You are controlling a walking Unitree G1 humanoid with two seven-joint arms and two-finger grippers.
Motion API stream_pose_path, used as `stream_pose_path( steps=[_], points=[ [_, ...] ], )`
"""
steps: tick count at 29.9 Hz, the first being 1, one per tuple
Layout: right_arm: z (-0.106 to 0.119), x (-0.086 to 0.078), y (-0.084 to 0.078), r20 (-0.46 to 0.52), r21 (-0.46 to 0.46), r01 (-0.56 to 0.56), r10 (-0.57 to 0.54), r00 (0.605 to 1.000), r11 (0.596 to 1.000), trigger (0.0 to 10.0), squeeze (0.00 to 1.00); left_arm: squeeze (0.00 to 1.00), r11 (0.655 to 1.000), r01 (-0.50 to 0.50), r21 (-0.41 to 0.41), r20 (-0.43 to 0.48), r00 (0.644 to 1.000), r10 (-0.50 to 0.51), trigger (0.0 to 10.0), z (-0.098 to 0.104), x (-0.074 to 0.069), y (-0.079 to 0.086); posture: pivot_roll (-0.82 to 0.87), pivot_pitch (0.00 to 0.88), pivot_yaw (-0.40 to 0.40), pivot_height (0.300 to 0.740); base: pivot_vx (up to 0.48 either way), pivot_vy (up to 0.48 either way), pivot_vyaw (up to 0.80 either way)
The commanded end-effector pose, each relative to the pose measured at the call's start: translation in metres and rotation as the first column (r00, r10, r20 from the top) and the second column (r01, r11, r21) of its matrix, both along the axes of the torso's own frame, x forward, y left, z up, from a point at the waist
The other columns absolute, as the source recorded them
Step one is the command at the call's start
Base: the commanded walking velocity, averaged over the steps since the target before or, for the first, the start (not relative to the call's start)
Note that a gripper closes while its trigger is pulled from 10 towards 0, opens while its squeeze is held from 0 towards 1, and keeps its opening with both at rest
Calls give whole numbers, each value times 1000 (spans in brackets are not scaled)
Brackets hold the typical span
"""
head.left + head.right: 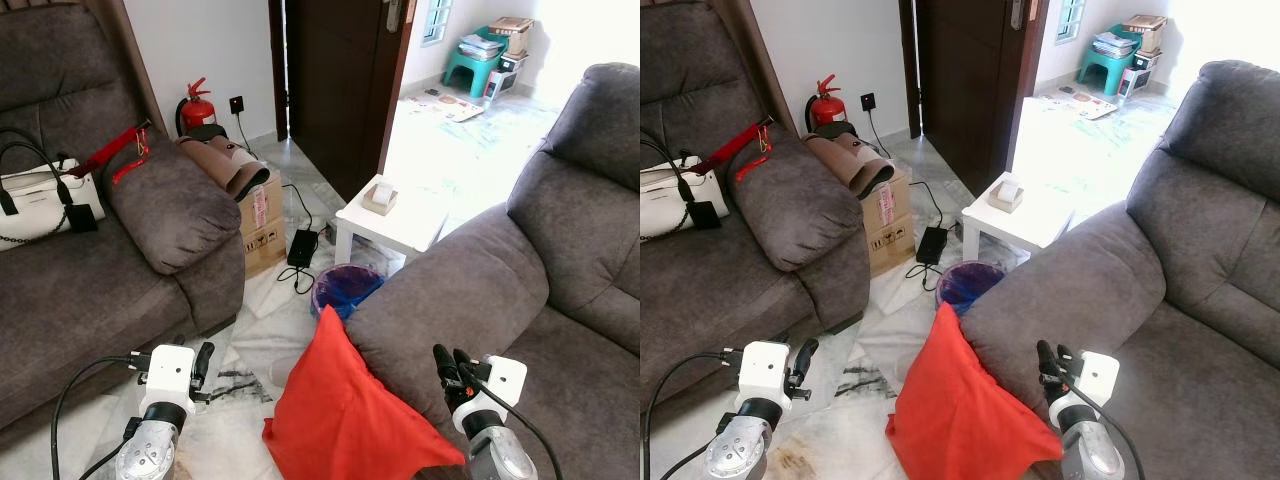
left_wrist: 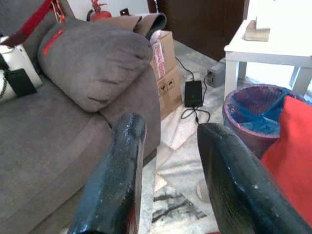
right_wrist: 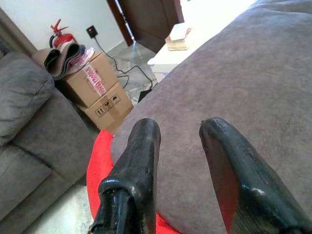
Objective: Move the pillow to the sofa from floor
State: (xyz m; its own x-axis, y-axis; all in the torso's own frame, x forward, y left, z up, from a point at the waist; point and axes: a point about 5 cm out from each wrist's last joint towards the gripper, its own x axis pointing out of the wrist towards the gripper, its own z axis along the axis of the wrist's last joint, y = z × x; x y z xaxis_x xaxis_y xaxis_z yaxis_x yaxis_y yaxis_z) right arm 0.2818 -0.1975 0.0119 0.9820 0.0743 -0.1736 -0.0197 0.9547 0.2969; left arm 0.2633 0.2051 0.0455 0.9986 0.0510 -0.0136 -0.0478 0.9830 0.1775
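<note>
A red pillow (image 1: 345, 410) stands on the marble floor, leaning against the armrest of the grey sofa (image 1: 470, 290) on my right. My left gripper (image 1: 203, 362) hovers low over the floor to the pillow's left, fingers open and empty; its wrist view shows the pillow's edge (image 2: 291, 156) to one side. My right gripper (image 1: 449, 370) is raised over the sofa's armrest (image 3: 243, 83), just right of the pillow, open with nothing held. The pillow's red edge (image 3: 100, 165) peeks below the armrest in the right wrist view.
A second grey sofa (image 1: 90, 270) with a white handbag (image 1: 40, 200) fills the left. Between the sofas are a cardboard box (image 1: 262, 225), a blue-lined bin (image 1: 345, 288), a white side table (image 1: 392, 215), a power adapter with cable (image 1: 302, 245) and a fire extinguisher (image 1: 197, 108).
</note>
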Motion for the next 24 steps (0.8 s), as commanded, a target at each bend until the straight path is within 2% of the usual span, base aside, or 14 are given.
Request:
stream_pose_path(
  steps=[1,2,12,16,19,21,22,24],
  points=[
    [0,1,3,-6,-1,-12,12,1000,1000,10000,0,0,1000,-8,3,-19,1000,8,10000,-2,-2,0,70,106,9,700,0,0,0],
    [1,2,4,8,-1,-13,13,1000,1000,10000,0,0,1000,-10,0,-21,1000,10,10000,-2,-2,0,70,106,9,690,0,0,0],
    [5,8,7,11,12,-6,6,1000,1000,10000,0,0,1000,-18,-18,-37,999,17,10000,-4,-2,-3,64,133,10,690,0,0,0],
    [5,10,10,-10,7,-20,20,1000,1000,10000,0,0,998,-57,-16,-95,994,56,10000,-18,-12,-1,60,142,9,690,0,0,0],
    [2,10,12,-35,-9,-37,37,999,999,10000,0,0,998,-61,-19,-103,993,59,10000,-20,-13,-2,61,149,7,685,0,0,0],
    [4,9,13,-14,-6,-53,53,999,999,10000,0,0,997,-65,-29,-102,993,61,10000,-20,-13,-5,64,156,4,675,0,0,0],
    [4,9,13,-9,3,-46,46,999,999,10000,0,0,998,-63,-31,-102,993,60,10000,-20,-13,-6,65,157,5,675,0,0,0],
    [4,8,7,-10,-39,3,-4,1000,999,10000,0,0,998,-54,-32,-102,994,50,10000,-20,-13,-8,65,159,5,675,0,0,0]
  ],
)
